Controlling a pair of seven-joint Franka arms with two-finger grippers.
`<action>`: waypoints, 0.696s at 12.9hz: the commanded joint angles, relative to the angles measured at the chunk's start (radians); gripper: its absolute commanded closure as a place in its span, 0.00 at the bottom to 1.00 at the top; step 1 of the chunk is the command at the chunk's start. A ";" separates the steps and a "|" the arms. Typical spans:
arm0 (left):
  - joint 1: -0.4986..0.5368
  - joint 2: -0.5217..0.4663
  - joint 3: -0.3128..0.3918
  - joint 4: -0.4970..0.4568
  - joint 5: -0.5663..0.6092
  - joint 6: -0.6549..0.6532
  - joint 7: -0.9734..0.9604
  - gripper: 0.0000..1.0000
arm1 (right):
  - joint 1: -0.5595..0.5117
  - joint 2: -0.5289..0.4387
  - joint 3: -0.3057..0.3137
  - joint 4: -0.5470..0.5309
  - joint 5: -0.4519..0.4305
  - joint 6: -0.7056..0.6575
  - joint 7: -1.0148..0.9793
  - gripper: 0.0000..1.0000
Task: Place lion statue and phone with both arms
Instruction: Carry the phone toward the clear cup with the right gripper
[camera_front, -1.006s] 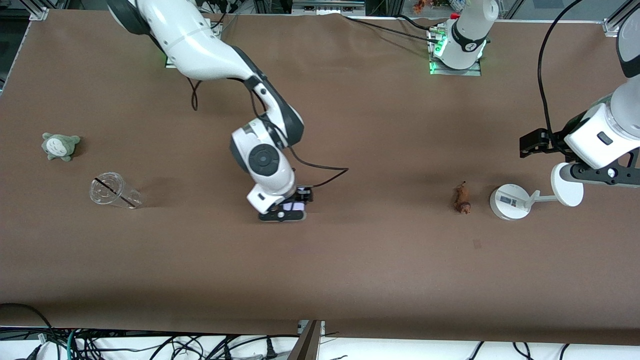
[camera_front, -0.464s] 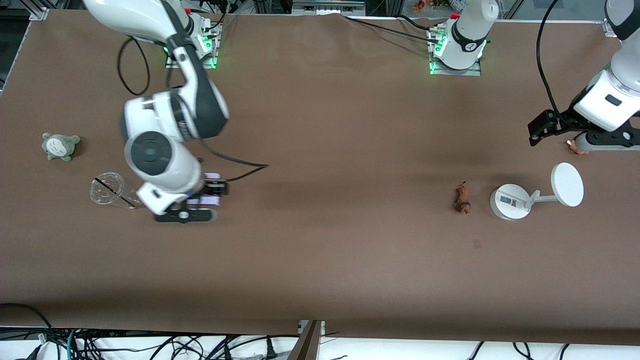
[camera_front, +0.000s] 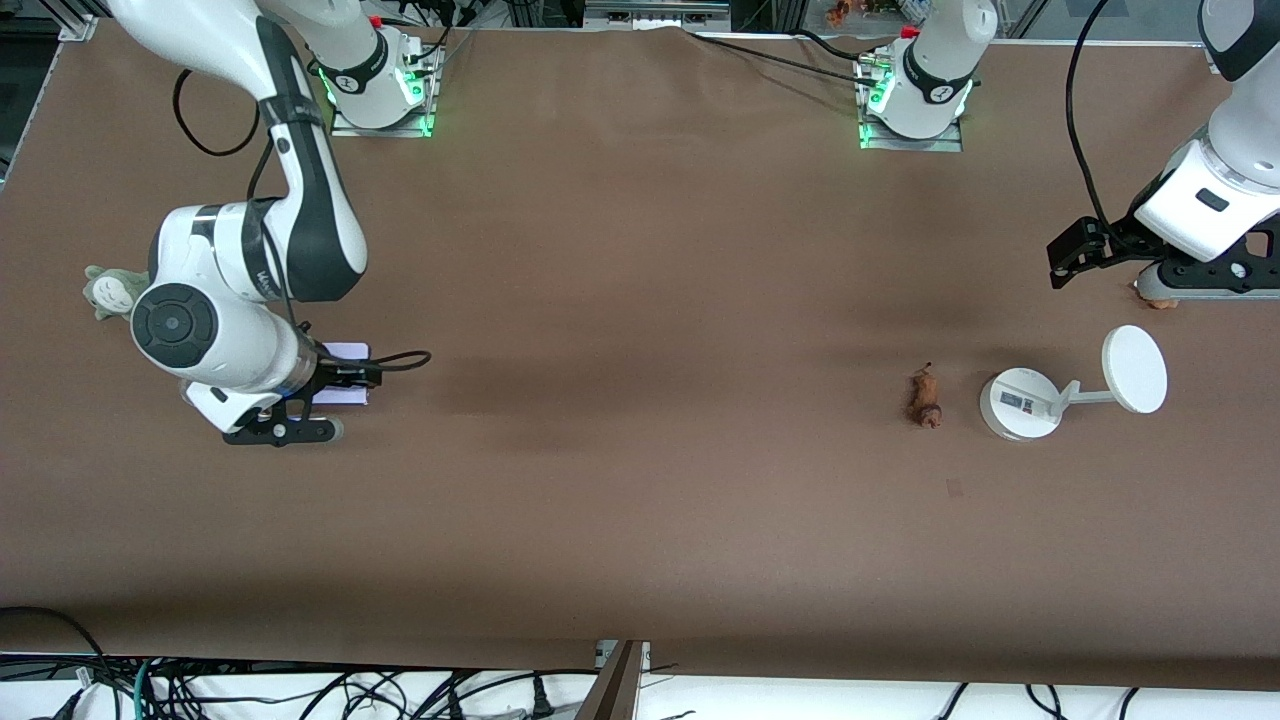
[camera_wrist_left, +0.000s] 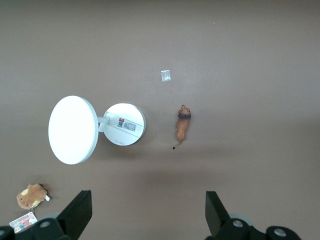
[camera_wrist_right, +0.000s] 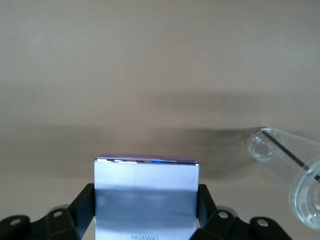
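1. The right gripper hangs toward the right arm's end of the brown surface, at about 9 o'clock from the surface's middle in the front view. Its fingers are clamped on the phone, one against each long side.
2. The phone, pale lavender with a shiny top edge, shows in the front view as a small pale strip peeking out beside the right arm's wrist. The wrist view shows a "HUAWEI" mark on its face.
3. A clear plastic cup lies on its side on the surface near the held phone; the right arm hides it in the front view.
4. A grey-green plush toy sits at about 10 o'clock from the right gripper, partly covered by the arm.
5. The left gripper hangs over the left arm's end of the surface. In the left wrist view its fingers stand wide apart with nothing between them.
6. The lion statue lies on the surface at about 3 o'clock from the middle, free of both grippers. In the left wrist view its dark band and thin tail show.
7. A white round-based stand with a disc sits just beside the lion statue, at its 3 o'clock, not touching it.
8. A tan plush with a tag rests near the left gripper, at about 1 o'clock from the stand in the front view.
9. A small pale scrap lies on the surface near the lion statue, nearer to the front camera.
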 joint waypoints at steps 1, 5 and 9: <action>-0.013 0.007 0.003 0.025 -0.016 -0.041 -0.003 0.00 | -0.028 -0.012 0.000 -0.137 0.021 0.180 -0.098 1.00; -0.013 0.006 0.003 0.025 -0.016 -0.050 -0.004 0.00 | -0.068 0.053 0.000 -0.174 0.154 0.272 -0.198 1.00; -0.012 0.006 0.003 0.025 -0.016 -0.051 -0.003 0.00 | -0.097 0.116 0.007 -0.176 0.170 0.355 -0.261 1.00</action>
